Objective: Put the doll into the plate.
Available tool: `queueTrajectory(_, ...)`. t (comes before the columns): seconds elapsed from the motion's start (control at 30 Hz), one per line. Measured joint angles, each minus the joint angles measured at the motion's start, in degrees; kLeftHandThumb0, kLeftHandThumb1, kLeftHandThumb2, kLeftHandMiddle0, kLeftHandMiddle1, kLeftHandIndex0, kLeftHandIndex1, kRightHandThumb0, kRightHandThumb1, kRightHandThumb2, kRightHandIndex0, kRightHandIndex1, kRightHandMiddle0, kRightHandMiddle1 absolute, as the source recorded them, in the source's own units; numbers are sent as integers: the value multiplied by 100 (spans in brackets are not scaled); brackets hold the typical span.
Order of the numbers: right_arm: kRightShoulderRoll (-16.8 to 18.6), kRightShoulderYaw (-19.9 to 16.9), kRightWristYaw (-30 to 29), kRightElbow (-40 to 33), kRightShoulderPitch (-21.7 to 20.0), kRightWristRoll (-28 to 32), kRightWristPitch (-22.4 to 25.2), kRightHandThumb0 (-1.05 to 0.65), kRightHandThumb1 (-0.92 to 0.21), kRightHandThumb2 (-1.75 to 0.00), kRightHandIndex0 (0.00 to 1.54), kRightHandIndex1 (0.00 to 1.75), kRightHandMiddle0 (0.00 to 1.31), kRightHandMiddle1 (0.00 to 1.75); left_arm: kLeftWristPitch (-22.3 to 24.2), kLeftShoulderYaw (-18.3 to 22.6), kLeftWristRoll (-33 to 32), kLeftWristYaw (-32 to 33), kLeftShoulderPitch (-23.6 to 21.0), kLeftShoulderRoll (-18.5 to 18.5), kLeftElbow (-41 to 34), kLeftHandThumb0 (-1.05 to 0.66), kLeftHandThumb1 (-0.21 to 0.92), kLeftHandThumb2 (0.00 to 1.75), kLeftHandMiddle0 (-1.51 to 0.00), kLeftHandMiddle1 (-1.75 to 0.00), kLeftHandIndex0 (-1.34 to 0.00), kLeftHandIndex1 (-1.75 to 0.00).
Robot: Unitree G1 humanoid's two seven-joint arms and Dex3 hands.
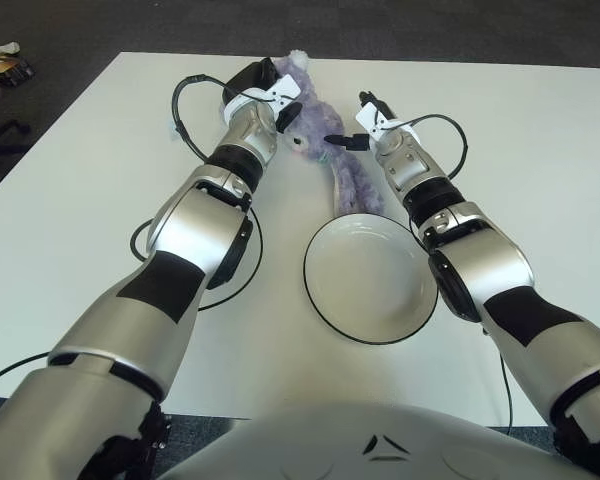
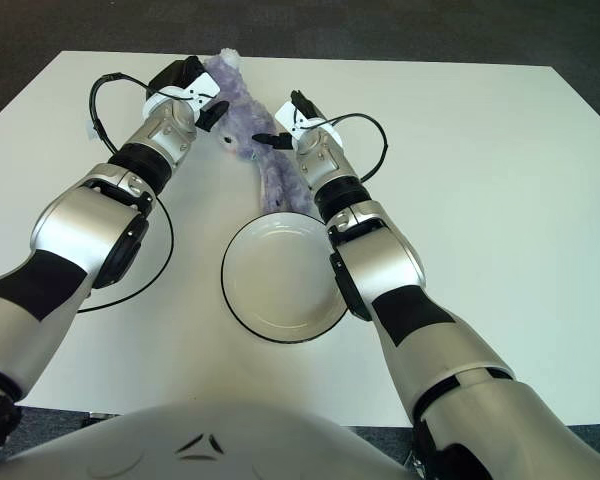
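Doll point(image 1: 342, 160) lying on surface point(image 1: 540, 150), purple, stretched lengthwise, lower end touching or just over far rim of plate point(image 1: 368, 280). Plate holding nothing. Left hand point(image 1: 263, 92) at doll's head, fingers apparently curled on it, grip partly hidden. Right hand point(image 1: 352, 132) against doll's middle, dark fingers touching fur; hand open.

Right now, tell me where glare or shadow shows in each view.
Left eye view: soft sheen on the white plate and bright highlights on the silver arms; a faint shadow lies on the table beside the left arm. Right eye view: the same even light, with the purple doll between the left hand and right hand, free of glare.
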Motion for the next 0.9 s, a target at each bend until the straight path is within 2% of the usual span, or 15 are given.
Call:
queueTrajectory(0.2,-128,101,-242,-257,137,-193,-43,-97,-76,-24,10,49,0,25,20,-54,24,-13,0,9,8,0,29,122,-61,-164,-65,-147)
queueTrajectory(0.37,-186,108,-219,-372,194,-218,-83,-98,-76,-25,12,50,0,28,62,-135,53,-15,0,9,8,0,28,120,-68,-159,-64,-144)
queueTrajectory(0.63,-185,97,-39,-344,193,-207,-83,-96,-76,-25,10,49,0,25,60,-181,63,-20,0,11,-22,0,25,123,-75,-158,-63,-141)
queueTrajectory(0.9,-151,-45,170,-245,189,-24,-108,-98,-76,-26,7,46,0,18,180,-150,35,-51,0,7,-77,0,27,121,-73,-160,-64,-138)
